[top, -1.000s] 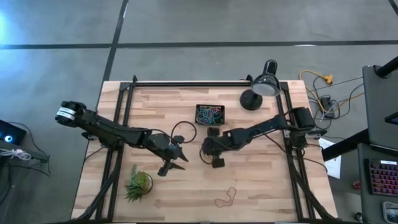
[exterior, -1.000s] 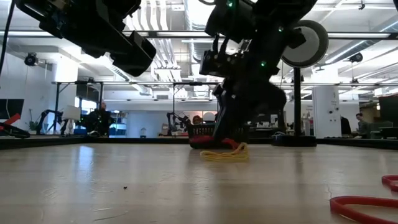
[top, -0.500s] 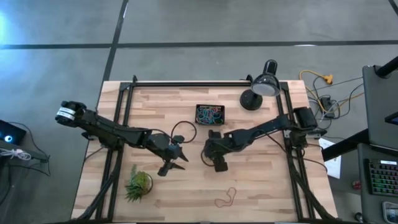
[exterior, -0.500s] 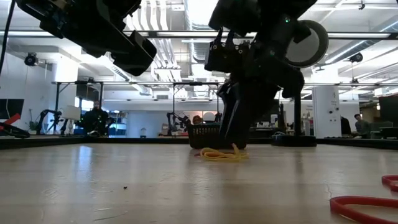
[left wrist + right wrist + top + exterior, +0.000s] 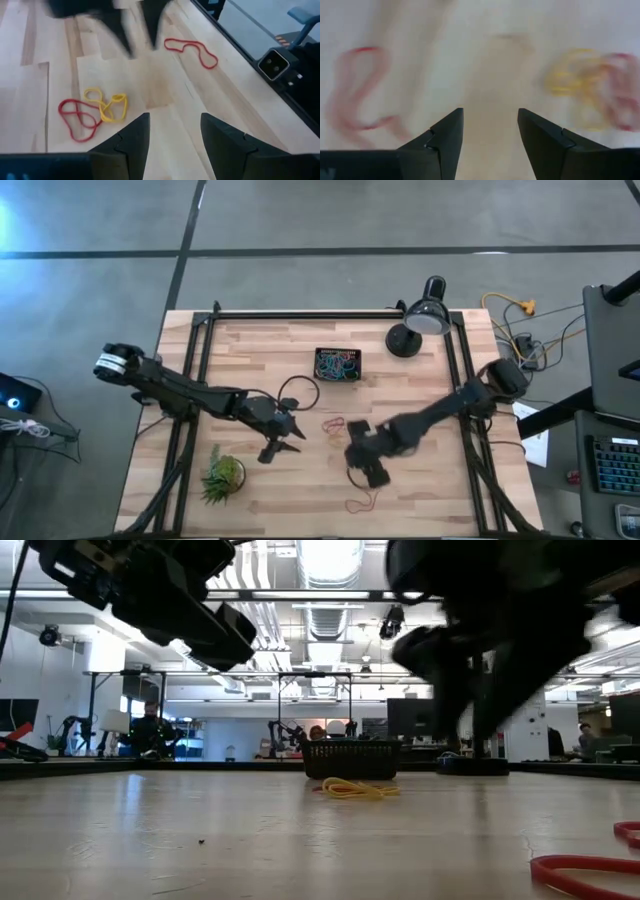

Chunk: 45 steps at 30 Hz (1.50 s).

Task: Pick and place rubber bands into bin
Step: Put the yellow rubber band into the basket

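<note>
The right gripper (image 5: 371, 470) has its two fingers spread wide and holds nothing. It sits low in the middle of the high view, over bare wood. In its own wrist view only tabletop shows between its fingers (image 5: 445, 137).

The left gripper (image 5: 281, 442) is open too, with nothing in it. It waits left of the middle, near the spiky green plant (image 5: 222, 475).

A red and a yellow rubber band (image 5: 333, 423) lie tangled on the tabletop (image 5: 420, 405), between the two grippers and just above them in the high view. Another red rubber band (image 5: 364, 497) lies near the bottom edge of the tabletop, just below the right gripper. The bin (image 5: 339, 364) sits in the upper middle of the high view. It has many colored rubber bands inside.

There is open wood between the tangled bands and the bin. A black lamp (image 5: 420, 325) stands in the upper right, off to the side of the bin. A thin black cable loop (image 5: 295, 392) lies left of the bin, near the left arm.
</note>
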Available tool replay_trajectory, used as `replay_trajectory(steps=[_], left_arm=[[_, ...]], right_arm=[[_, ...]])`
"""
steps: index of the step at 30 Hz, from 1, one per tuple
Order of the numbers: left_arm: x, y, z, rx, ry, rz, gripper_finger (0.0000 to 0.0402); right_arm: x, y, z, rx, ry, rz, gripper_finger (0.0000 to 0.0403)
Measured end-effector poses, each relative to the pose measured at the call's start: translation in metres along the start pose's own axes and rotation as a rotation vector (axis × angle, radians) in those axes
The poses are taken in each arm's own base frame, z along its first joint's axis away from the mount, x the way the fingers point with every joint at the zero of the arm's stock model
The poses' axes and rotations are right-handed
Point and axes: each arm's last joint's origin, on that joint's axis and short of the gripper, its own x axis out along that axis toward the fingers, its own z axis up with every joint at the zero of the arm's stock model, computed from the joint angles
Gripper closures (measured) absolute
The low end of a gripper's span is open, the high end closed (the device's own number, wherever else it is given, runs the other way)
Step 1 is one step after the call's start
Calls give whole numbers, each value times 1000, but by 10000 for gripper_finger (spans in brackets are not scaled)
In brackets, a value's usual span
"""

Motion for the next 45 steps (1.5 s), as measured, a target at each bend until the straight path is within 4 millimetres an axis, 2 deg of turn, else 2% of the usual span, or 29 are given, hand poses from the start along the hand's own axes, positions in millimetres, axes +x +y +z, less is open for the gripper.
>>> replay_trajectory(steps=[4,9,14,20,26,33,45], left_arm=[[11,2,-4,3,-8,0,241],[23,4,-7,4,-10,0,241],[40,10,-4,21,-50,83,241],[73,15,0,126,-14,100,242],[105,23,-14,161,110,170,242],[106,29,-19,152,186,297,242],[103,35,-21,53,210,267,242]], right_arm=[[4,30,-9,5,6,54,223],[8,52,-20,23,-13,63,223],[14,58,-34,90,17,21,223],[18,60,-45,163,48,9,223],[19,61,-48,171,50,9,224],[21,62,-46,175,2,24,234],[24,61,-51,173,2,20,252]])
